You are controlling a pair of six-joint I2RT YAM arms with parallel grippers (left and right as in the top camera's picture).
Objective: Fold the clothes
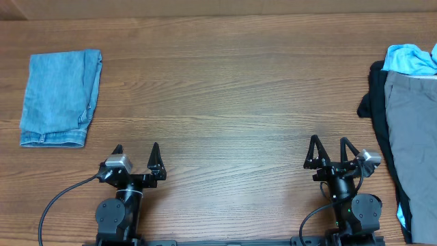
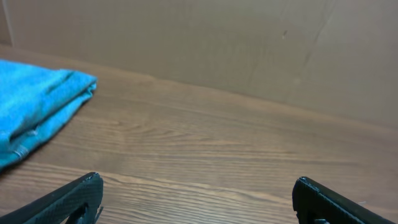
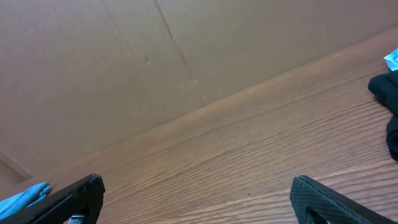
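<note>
The light-blue denim jeans (image 1: 60, 97) lie folded into a rectangle at the far left of the table; they also show at the left edge of the left wrist view (image 2: 31, 112). A pile of clothes lies at the right edge: a grey garment (image 1: 412, 130) on top of a black one (image 1: 377, 102), with a sky-blue one (image 1: 412, 59) at the far end. The black garment shows at the right of the right wrist view (image 3: 387, 93). My left gripper (image 1: 136, 152) (image 2: 198, 186) and right gripper (image 1: 329, 145) (image 3: 198, 186) are open and empty near the front edge.
The wooden table (image 1: 232, 89) spans the view between the jeans and the pile. A brown cardboard wall (image 2: 249, 43) stands along the table's far edge. The arm bases and cables sit at the front edge.
</note>
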